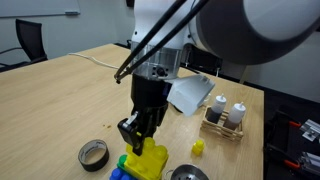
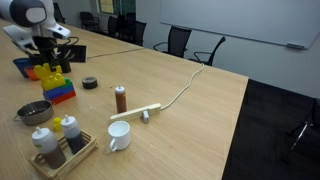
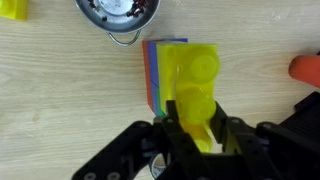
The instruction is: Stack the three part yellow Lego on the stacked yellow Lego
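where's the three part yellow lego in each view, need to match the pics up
In an exterior view: the three part yellow lego is at bottom centre, under the arm.
In an exterior view: far left, just above mid-height.
Wrist view: centre, slightly right.
Shared landmark: the metal bowl close beside it.

- No text, label, brand, number or sign can be read in any of the views.
- The two bottles in the wooden caddy on the bench are too small and too blurred to show whether they carry any print.
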